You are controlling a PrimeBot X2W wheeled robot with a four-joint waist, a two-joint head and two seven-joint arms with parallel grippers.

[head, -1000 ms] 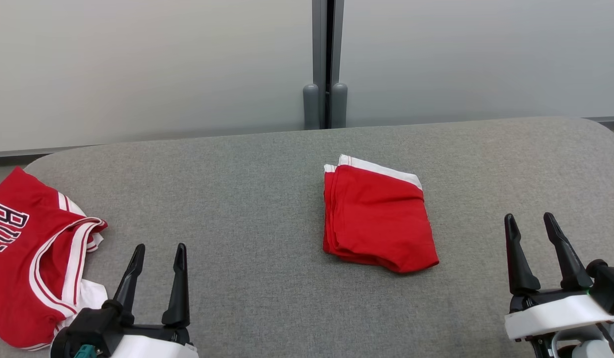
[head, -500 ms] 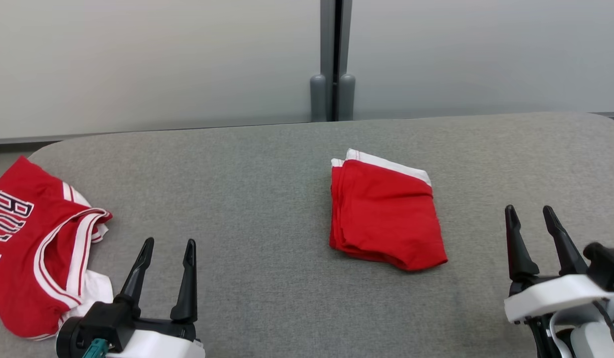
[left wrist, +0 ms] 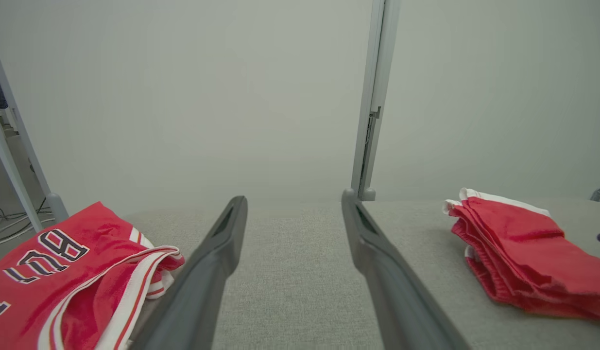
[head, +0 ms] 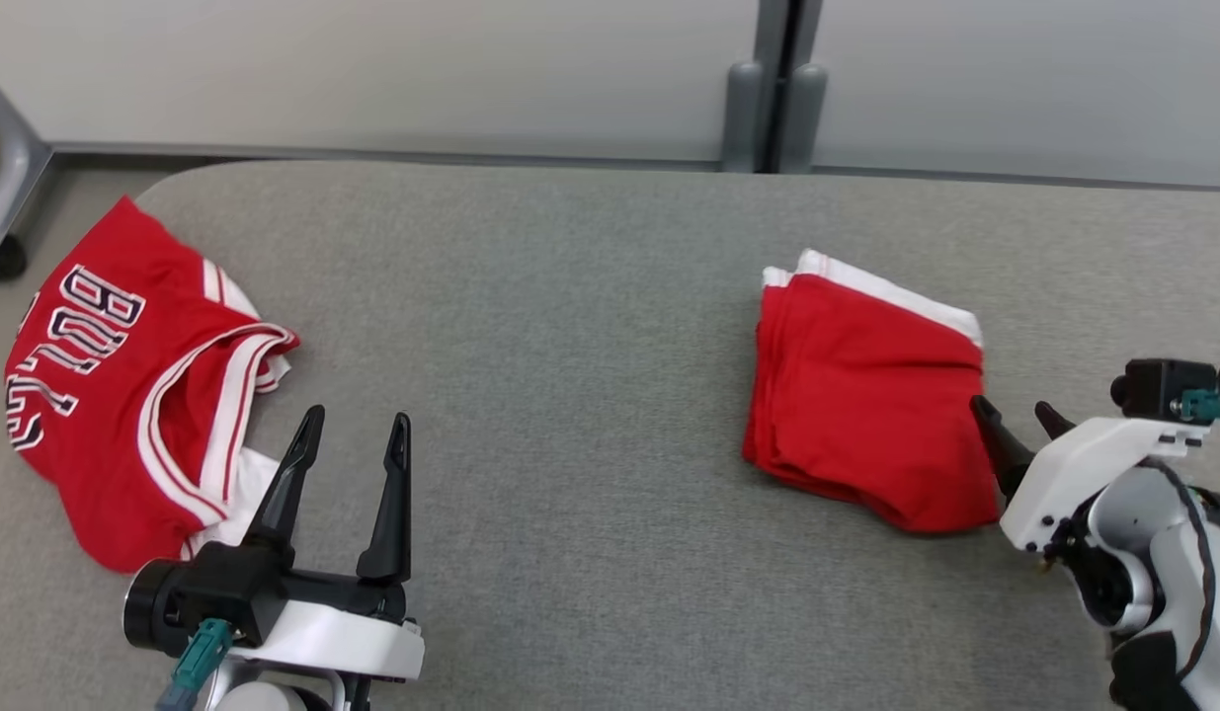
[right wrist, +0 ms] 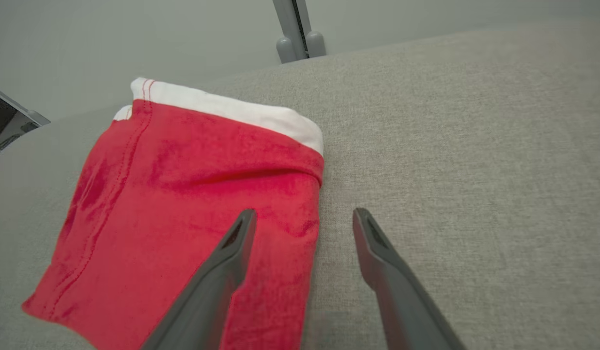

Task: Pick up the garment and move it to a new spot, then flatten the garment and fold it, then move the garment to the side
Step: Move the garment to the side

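A folded red garment (head: 866, 395) with a white band along its far edge lies flat on the grey padded table (head: 570, 346), right of centre. My right gripper (head: 1015, 415) is open at the garment's near right edge. In the right wrist view its left finger hangs over the red cloth (right wrist: 183, 194) and its right finger over bare table, the right gripper (right wrist: 303, 214) straddling that edge and holding nothing. My left gripper (head: 360, 417) is open and empty over bare table at the front left, its fingers parted in the left wrist view (left wrist: 294, 197), where the folded garment (left wrist: 518, 253) lies to the right.
A crumpled red jersey (head: 125, 375) with white trim and lettering lies at the table's left end, just left of my left gripper, and also shows as the jersey (left wrist: 61, 272) in the left wrist view. A pale wall with a grey post (head: 777, 99) stands behind the table. A grey frame leg (head: 2, 188) stands at far left.
The head camera has swung, shifting the whole picture right. My right gripper has moved in to the folded garment's right edge. The garment and jersey lie as before.
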